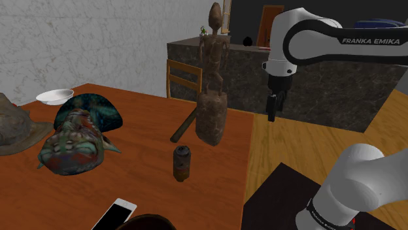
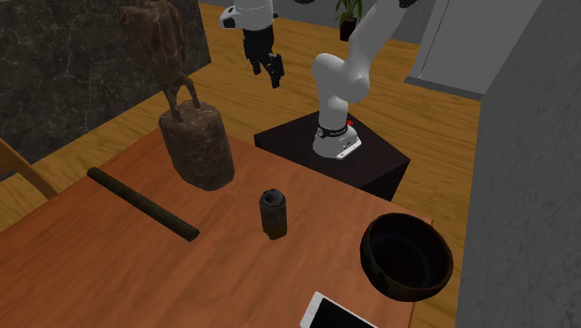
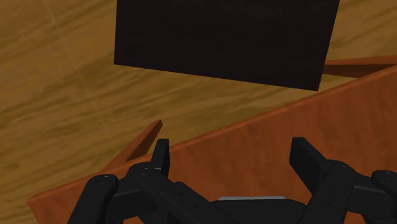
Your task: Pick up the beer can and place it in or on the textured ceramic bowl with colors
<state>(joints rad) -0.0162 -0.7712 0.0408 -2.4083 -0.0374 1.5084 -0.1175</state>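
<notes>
White rounded arm links (image 1: 307,23), dark joint bands (image 1: 327,46), white FRANKA EMIKA lettering (image 1: 369,40), all-black two-finger gripper (image 1: 271,114)

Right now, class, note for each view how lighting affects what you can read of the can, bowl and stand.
Shoulder view: can dim, label unreadable. Second exterior view: bowl near-black inside, no colours readable. Wrist view: stand a flat dark slab, floor evenly lit.
</notes>
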